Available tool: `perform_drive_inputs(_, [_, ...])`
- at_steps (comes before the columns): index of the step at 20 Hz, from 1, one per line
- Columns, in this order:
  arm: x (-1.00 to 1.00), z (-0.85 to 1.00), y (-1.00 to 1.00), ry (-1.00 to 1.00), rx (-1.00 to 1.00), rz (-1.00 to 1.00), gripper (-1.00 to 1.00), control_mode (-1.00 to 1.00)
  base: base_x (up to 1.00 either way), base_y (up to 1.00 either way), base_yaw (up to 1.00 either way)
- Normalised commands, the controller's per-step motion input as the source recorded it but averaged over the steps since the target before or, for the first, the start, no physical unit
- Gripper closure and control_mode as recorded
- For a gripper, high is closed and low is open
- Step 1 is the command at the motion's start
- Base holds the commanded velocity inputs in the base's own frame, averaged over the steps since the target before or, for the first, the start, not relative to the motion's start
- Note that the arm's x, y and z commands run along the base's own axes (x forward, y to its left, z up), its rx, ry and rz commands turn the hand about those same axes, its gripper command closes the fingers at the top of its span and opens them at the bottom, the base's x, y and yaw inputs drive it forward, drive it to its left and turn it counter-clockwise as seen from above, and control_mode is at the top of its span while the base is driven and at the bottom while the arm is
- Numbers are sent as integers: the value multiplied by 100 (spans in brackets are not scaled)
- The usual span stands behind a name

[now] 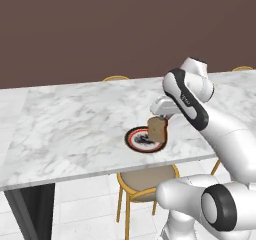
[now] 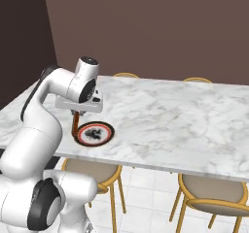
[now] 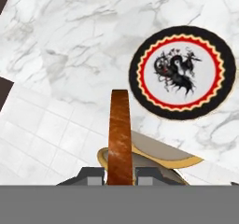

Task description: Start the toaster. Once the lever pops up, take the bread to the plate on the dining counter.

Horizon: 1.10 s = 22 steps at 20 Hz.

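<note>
The toasting stage appears complete: the squarish tan-brown bread slice point(image 1: 157, 129) is pinched edge-on in the closed two-finger gripper point(image 3: 119, 174), held upright above the near edge of the white grey-veined marble dining counter point(image 1: 75, 124). Remaining: setting it on the small round dark-rimmed, red-ringed plate point(image 3: 183, 72), at about one o'clock of the slice in the hand view. The white arm reaches forward over the counter, its hand pointing downward.
</note>
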Motion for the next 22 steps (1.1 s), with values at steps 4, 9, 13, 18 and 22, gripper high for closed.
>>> perform_drive_inputs(4, [21,-18,11,0,0,0,100,-100,0,0,0])
perform_drive_inputs(9, [29,-15,11,0,0,-1,100,-100,0,0,0])
perform_drive_inputs(13, [32,-1,3,0,0,-2,100,-100,0,0,0])
perform_drive_inputs(18, [34,-8,6,0,0,-2,100,-100,0,0,0])
perform_drive_inputs(22, [29,-19,8,0,0,-1,100,-100,0,0,0])
